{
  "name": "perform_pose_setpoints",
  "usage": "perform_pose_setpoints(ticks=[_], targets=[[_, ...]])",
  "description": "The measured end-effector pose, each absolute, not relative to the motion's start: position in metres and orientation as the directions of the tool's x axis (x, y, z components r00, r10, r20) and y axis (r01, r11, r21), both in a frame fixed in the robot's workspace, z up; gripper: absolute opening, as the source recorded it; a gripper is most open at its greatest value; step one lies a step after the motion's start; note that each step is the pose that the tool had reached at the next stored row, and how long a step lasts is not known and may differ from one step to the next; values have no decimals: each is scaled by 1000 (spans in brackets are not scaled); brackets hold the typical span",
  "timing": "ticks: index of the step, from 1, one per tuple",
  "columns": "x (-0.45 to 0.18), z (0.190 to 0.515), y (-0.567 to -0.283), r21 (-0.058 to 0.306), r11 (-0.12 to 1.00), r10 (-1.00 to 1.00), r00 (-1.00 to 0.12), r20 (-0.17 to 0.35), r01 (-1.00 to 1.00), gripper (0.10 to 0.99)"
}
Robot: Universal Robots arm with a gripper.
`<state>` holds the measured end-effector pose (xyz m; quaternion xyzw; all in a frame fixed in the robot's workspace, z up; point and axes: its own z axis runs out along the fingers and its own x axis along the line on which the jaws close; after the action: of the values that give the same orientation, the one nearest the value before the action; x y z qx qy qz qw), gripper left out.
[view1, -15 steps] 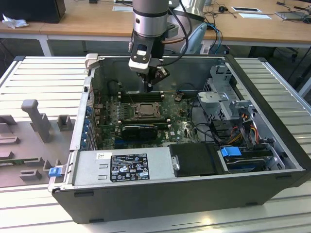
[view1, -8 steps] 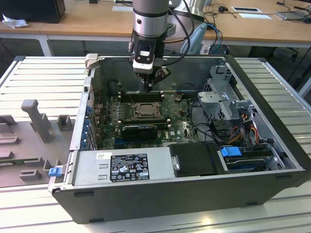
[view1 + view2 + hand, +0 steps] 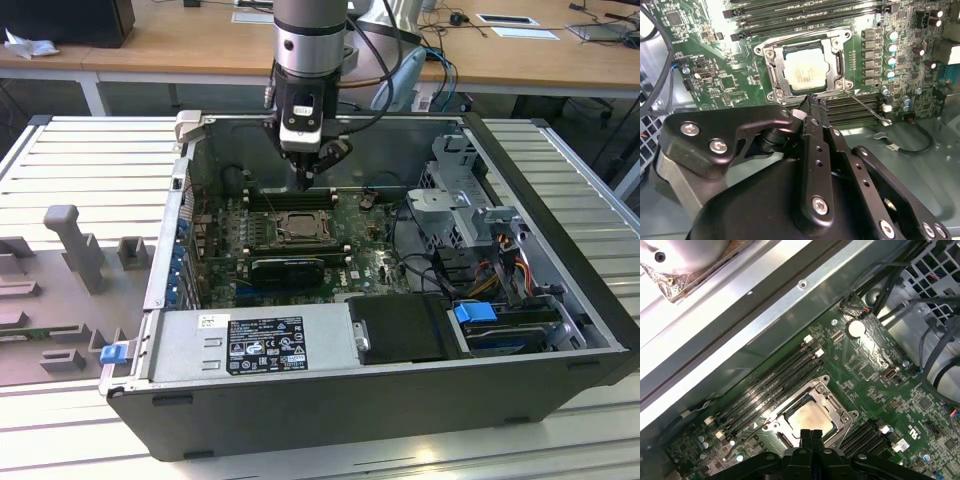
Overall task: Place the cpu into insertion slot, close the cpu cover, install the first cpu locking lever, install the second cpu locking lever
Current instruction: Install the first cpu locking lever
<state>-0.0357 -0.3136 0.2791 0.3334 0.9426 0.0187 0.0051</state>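
The cpu (image 3: 805,70) lies flat in the insertion slot (image 3: 298,226) on the green board, its pale metal top showing. The cpu cover (image 3: 838,64) lies down over it as a dark frame around the chip. One thin locking lever (image 3: 867,107) sticks out sideways from a corner of the socket. Another lever (image 3: 800,39) runs along the socket's edge beside the memory slots. My gripper (image 3: 303,183) hangs just above the socket, toward the case's back wall, shut with nothing between its fingers. In the wrist views the gripper (image 3: 810,101) (image 3: 810,433) points at the socket's rim.
The open case (image 3: 560,330) walls in the board. Long memory slots (image 3: 775,385) flank the socket. A black expansion card (image 3: 288,268) lies in front of it, then the power supply (image 3: 250,340). A drive cage and cables (image 3: 480,250) crowd the exterior view's right. Grey fixtures (image 3: 75,240) stand outside.
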Motion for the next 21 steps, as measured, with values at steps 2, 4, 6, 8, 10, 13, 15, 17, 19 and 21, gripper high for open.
perform_pose_setpoints(ticks=[2, 4, 6, 8, 10, 13, 15, 17, 19, 21], targets=[[-36, 279, -314, 39, 788, 615, -788, 3, 615, 106], [-36, 279, -314, 39, 797, 603, -798, 3, 602, 106], [-36, 279, -314, 39, 809, 586, -810, 3, 586, 106], [-36, 279, -314, 39, 817, 575, -818, 3, 575, 106], [-36, 279, -314, 39, 827, 562, -827, 3, 562, 106], [-36, 279, -314, 39, 844, 536, -844, 3, 536, 106], [-36, 279, -314, 39, 853, 521, -854, 3, 520, 106], [-36, 279, -314, 39, 861, 507, -862, 3, 507, 106], [-36, 279, -314, 39, 881, 472, -881, 3, 472, 106], [-36, 279, -314, 39, 899, 437, -899, 3, 437, 106]])
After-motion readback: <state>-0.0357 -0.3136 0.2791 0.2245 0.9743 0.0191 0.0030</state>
